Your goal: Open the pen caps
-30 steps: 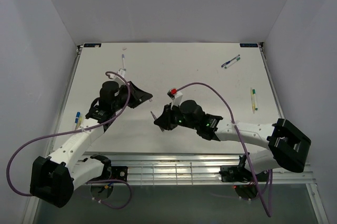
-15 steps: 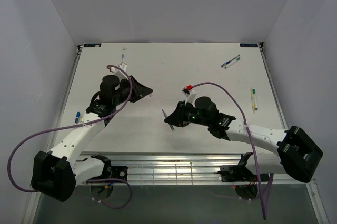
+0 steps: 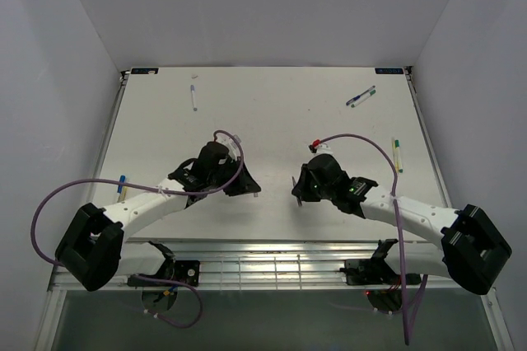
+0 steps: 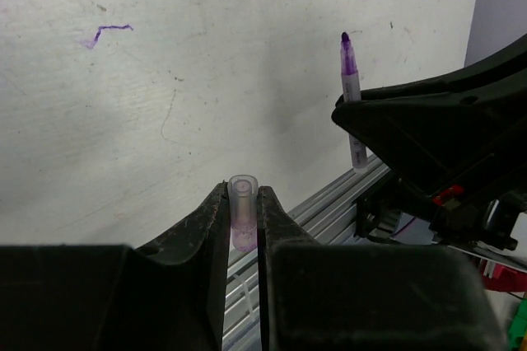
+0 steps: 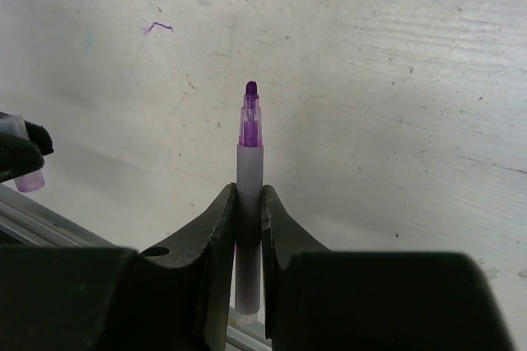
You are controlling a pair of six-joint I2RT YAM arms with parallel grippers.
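Note:
My left gripper (image 4: 243, 196) is shut on a small translucent purple pen cap (image 4: 243, 217), held upright between the fingers. My right gripper (image 5: 249, 196) is shut on the whitish barrel of a purple pen (image 5: 249, 171), whose bare purple tip points away. Cap and pen are apart. In the top view the left gripper (image 3: 252, 189) and right gripper (image 3: 298, 190) face each other near the table's front edge, a short gap between them. The left wrist view shows the pen (image 4: 351, 87) sticking up from the right gripper. The right wrist view shows the cap (image 5: 28, 180) at the left edge.
A pen (image 3: 194, 98) with a small pale cap (image 3: 194, 77) beyond it lies at the back left. Two pens (image 3: 361, 96) lie at the back right, a yellow-green pen (image 3: 397, 156) at the right edge, a blue-ended pen (image 3: 122, 187) at the left edge. A metal rail (image 3: 272, 264) borders the front.
The left gripper has swung right and toward the front edge with the cap. The right gripper has drawn back to the right with the pen.

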